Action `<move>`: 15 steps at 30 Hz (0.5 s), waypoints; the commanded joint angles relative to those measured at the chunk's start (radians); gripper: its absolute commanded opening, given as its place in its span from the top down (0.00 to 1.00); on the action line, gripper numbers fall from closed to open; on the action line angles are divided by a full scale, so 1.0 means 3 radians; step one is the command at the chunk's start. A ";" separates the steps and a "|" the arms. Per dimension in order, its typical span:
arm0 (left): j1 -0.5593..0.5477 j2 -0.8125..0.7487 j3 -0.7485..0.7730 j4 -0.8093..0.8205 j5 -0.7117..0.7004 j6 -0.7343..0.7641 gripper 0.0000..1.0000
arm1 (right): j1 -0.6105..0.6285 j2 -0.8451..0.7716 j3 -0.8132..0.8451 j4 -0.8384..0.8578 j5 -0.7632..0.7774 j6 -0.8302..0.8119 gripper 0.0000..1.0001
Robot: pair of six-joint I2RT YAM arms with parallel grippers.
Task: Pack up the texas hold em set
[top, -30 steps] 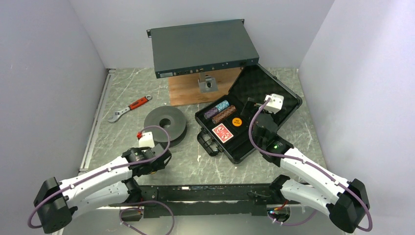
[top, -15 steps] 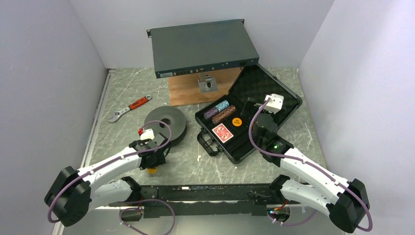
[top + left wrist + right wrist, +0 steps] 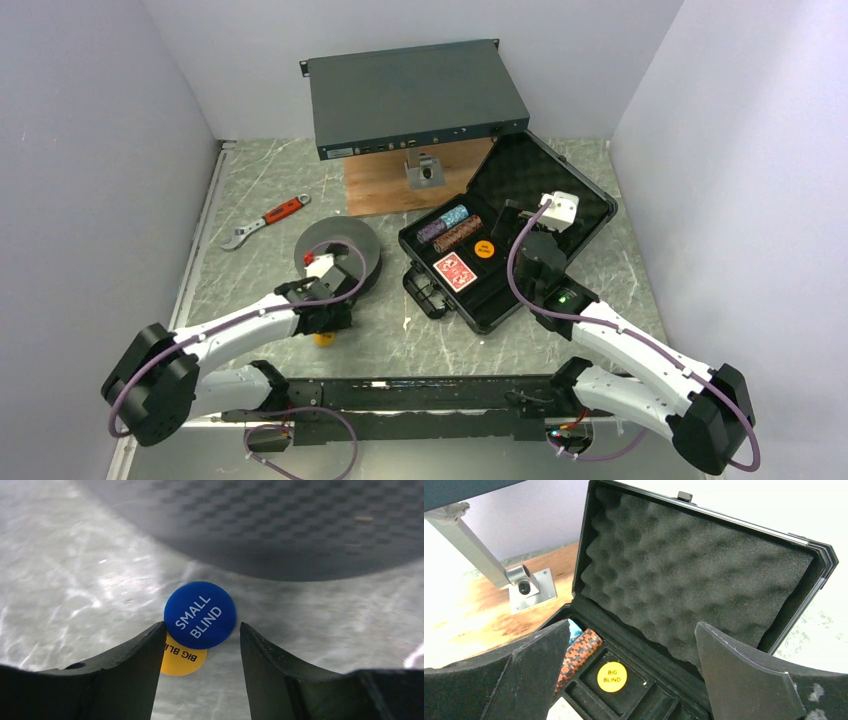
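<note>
Picking up, it seems: left fingers (image 3: 132, 672), half open, grip the blue round SMALL BLIND disc (image 3: 200, 615) by its edges above a yellow round disc (image 3: 184, 656) on the desk (image 3: 75, 580). Next they should carry it to the open black plastic case (image 3: 694, 565). Right fingers (image 3: 744, 675) gape empty.

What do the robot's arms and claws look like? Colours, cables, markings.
The left arm and right arm have white shells, black joints and a purple cable each. The left claw and right claw have black tapered fingers. A green light marks the right arm.
</note>
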 commanded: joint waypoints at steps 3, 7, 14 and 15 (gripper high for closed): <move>-0.0476 0.0555 0.0508 0.0589 0.0240 0.0289 0.38 | -0.0010 0.0018 0.0079 0.0067 -0.0001 0.0024 0.00; -0.0739 0.1040 0.0949 0.0464 0.0162 0.0470 0.38 | -0.0010 0.0013 0.0080 0.0066 0.0004 0.0024 0.00; -0.1085 0.1462 0.1400 0.0368 0.0144 0.0649 0.38 | -0.0014 0.0002 0.0076 0.0071 0.0005 0.0023 0.00; -0.1114 0.1458 0.1420 0.0386 0.0172 0.0681 0.38 | -0.0015 0.0002 0.0079 0.0071 0.0004 0.0024 0.00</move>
